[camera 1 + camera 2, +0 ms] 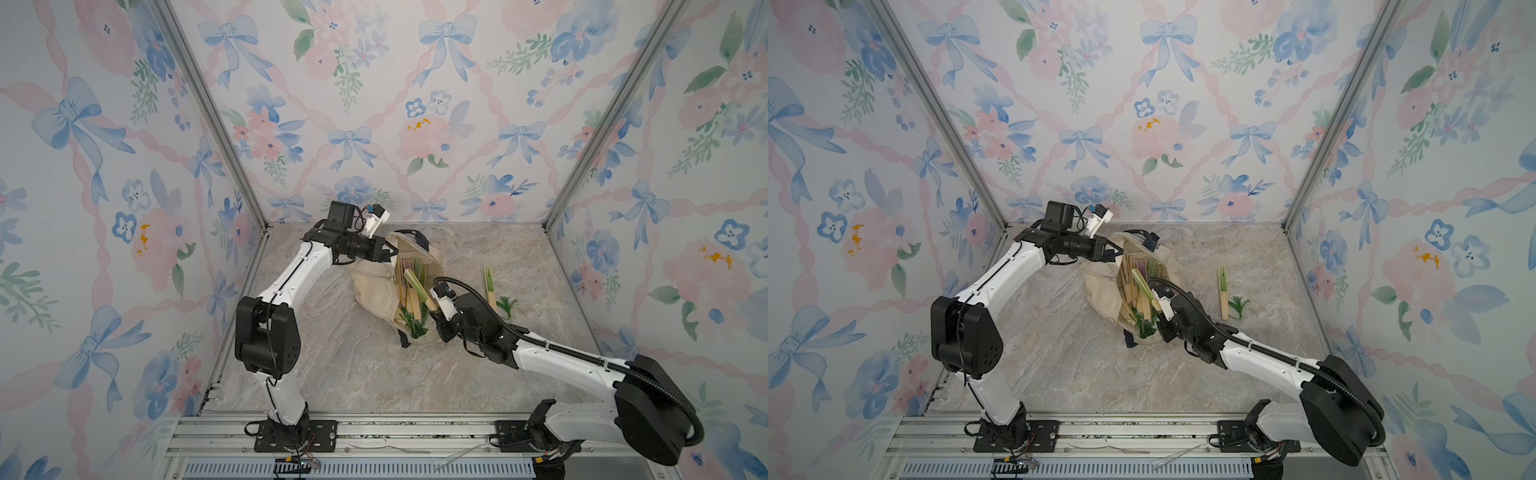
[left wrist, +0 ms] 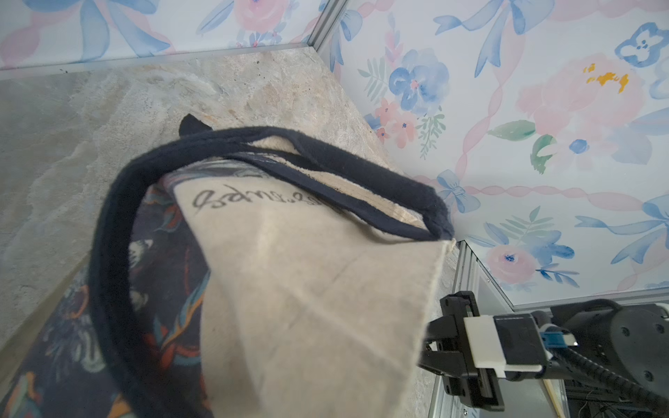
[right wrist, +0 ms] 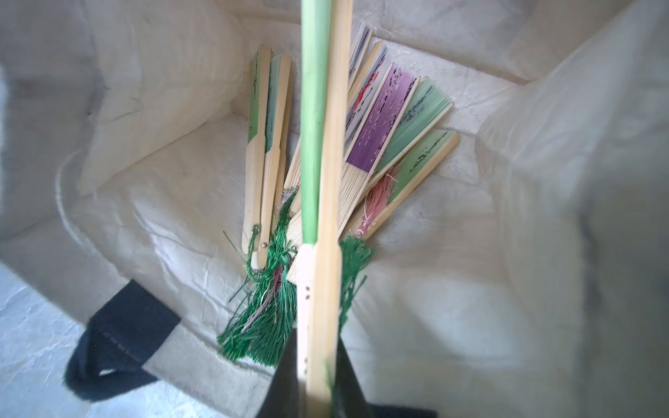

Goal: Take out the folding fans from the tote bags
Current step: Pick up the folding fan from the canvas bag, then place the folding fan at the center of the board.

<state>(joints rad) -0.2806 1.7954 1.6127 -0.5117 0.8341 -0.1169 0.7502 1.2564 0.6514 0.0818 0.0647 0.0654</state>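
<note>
Pinching the rim of the bag tight in our left gripper to prop it open, we clamp our right gripper on a green fan over the other fans inside.

Mid-frame, cream canvas tote bag lies on grey marble-look tabletop. Inside it, pile of closed bamboo folding fans. Over the pile slants one green-leaf closed fan, lower end in right gripper. Right of bag, apart, lone closed bamboo fan on tabletop. At bag's upper-left rim, left gripper.
</note>
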